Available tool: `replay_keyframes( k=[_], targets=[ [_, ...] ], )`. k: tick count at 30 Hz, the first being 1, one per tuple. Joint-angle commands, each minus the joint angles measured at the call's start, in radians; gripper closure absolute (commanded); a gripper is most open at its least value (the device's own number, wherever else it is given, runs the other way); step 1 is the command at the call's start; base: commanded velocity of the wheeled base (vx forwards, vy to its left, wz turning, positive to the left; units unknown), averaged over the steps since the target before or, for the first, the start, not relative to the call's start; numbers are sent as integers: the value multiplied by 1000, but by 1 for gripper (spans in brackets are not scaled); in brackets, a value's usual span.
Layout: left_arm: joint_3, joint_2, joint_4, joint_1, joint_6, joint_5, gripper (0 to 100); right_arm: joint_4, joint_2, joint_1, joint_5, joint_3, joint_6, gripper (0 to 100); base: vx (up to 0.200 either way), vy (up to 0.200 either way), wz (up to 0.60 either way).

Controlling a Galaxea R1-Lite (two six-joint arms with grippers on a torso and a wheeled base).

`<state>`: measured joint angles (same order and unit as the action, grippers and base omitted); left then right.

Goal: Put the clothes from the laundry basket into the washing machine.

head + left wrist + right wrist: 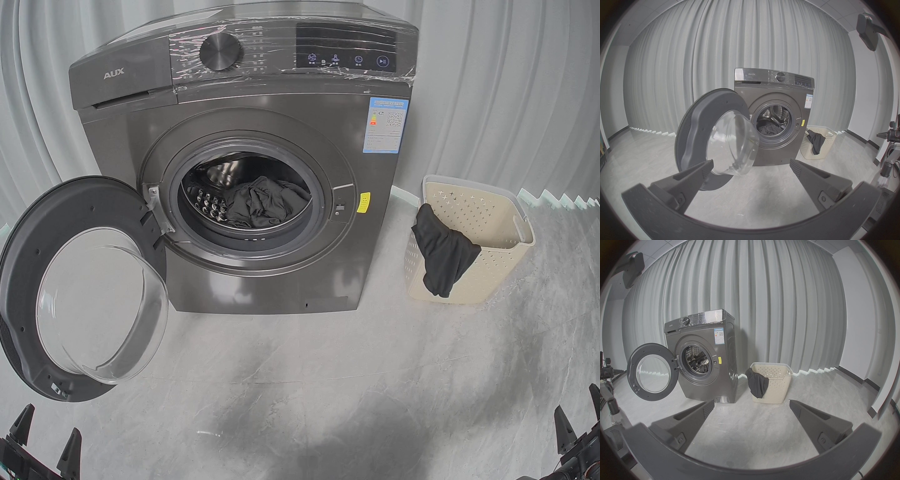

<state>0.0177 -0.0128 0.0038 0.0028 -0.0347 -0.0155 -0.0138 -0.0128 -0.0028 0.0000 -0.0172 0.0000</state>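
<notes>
Left gripper (pixel 750 164) and right gripper (pixel 751 403) sit low, fingers spread wide, holding nothing. The open door (pixel 81 294) juts out beside the left arm, and a careless swing could knock it. Farther on, a black garment (pixel 447 253) hangs limp over the laundry basket (pixel 494 222) rim; tug it sideways and that basket may tip. More dark clothes (pixel 262 200) lie crumpled inside the washing machine (pixel 262 287).
</notes>
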Motion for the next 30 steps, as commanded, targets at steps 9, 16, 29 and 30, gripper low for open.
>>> replay_keyframes(
  k=[9,16,29,30],
  targets=[
    [-16,13,1,0,1,2,0,0,13,0,2,11,0,0,0,-200,0],
    [-16,13,1,0,1,2,0,0,13,0,2,11,0,0,0,-200,0],
    [-16,13,1,0,-2,5,0,0,13,0,0,11,0,0,0,-108,0],
    [-16,13,1,0,-2,5,0,0,13,0,2,11,0,0,0,0,0]
  ],
)
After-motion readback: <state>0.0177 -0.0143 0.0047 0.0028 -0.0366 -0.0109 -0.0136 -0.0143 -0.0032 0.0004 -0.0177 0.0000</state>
